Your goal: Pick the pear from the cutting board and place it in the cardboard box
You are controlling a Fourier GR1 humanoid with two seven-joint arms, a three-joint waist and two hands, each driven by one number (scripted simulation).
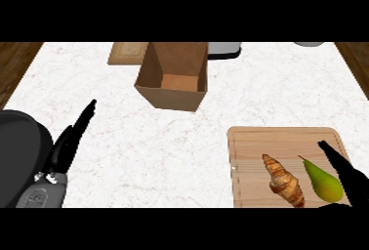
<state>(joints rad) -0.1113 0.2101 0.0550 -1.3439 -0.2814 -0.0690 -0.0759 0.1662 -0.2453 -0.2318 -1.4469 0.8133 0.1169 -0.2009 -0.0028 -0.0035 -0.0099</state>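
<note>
Pear [323, 180] lies on the cutting board [284, 141], toward the board's right and near edge, stem end pointing away from the robot and slightly left, fat end nearest the view's lower edge. It is lying on its side, so it could roll if nudged sideways. A croissant [284, 180] lies just to its left on the same board, roughly parallel, near but apart from the pear; that crowds the left side of the fruit. Right hand [344, 173] sits just to the right of the pear, fingers extended and uncurled, tip pointing away from the robot; nothing is held. Whether a finger touches the pear skin cannot be told, as the hand's dark shape runs right along the fruit's edge. Judgement: the hand comes in from the right because that side is free, with the croissant blocking the other. Cardboard box [173, 78] stands open-topped at the far middle of the counter [144, 141], well apart from the board, up and to the left; its opening is narrow and deep, so the pear will likely need to go in end first or be released directly above. Left hand [72, 139] shows at the left, fingers straight, open and resting, holding nothing. Pick not yet made.
</note>
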